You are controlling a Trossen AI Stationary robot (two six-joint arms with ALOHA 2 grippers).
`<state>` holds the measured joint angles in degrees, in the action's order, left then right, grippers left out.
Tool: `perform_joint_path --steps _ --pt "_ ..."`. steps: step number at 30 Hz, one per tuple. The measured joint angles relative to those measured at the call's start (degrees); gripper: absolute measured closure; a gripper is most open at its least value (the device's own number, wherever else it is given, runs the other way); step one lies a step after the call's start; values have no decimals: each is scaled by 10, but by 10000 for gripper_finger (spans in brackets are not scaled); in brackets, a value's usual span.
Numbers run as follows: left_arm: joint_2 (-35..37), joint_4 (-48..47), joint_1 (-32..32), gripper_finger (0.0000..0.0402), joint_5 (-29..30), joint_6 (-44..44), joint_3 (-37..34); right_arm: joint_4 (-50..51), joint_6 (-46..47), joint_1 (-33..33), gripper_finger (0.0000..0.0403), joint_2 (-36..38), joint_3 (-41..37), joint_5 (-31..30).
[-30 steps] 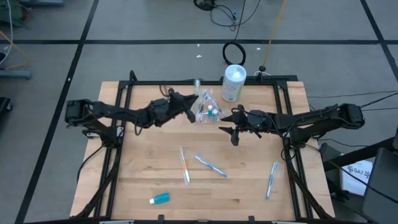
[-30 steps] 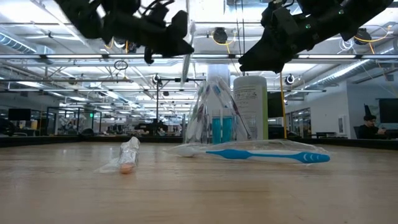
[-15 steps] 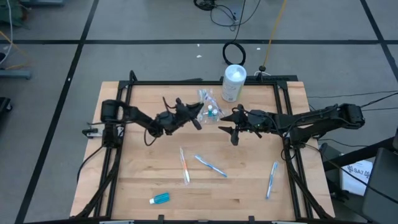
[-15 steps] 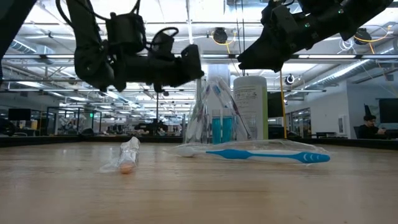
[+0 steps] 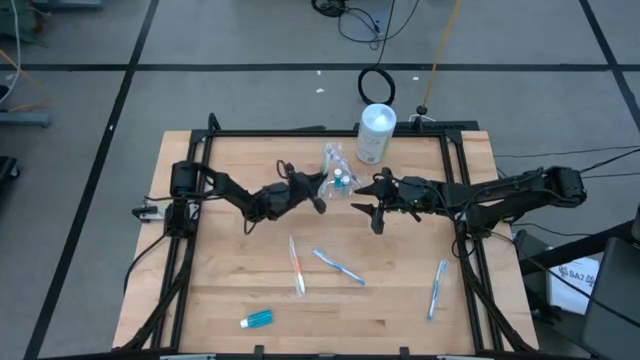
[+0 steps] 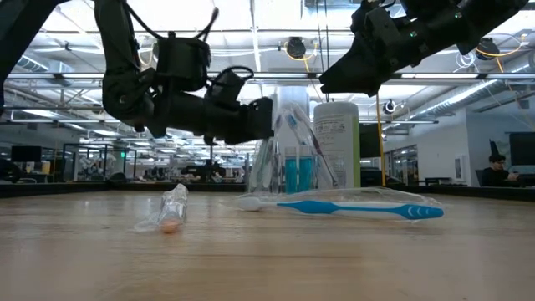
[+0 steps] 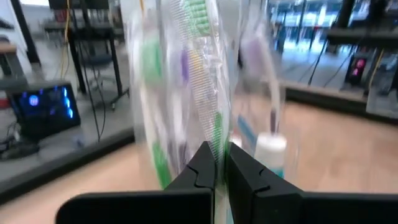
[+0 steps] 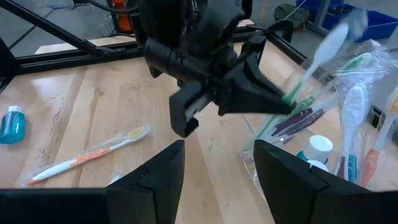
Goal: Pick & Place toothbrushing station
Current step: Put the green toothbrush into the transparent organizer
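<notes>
Centrally, left gripper point(image 5: 322, 190) pinched shut on one toothbrush in crinkly clear plastic, right gripper point(image 5: 375, 205) hovered nearby, jaws wide, empty.

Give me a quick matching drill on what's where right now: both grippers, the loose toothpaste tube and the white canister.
Things:
1. left gripper
2. right gripper
3. toothpaste tube
4. white canister

States or places:
A. standing at the table's far edge
B. open, holding nothing
C. lying alone near the front edge
D. shut on one wrapped toothbrush

Pairs: 1-D, 2-B, 3-C, 4-A
</notes>
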<state>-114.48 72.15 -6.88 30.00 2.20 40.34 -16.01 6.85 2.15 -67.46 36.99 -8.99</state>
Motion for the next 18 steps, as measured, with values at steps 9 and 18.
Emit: perform_joint_path --steps 9,18 --pt "0 -60 14 380 1 21 0 0 0 0 216 0 0 0" --pt "0 -65 12 337 1 26 0 0 0 0 216 0 0 0"
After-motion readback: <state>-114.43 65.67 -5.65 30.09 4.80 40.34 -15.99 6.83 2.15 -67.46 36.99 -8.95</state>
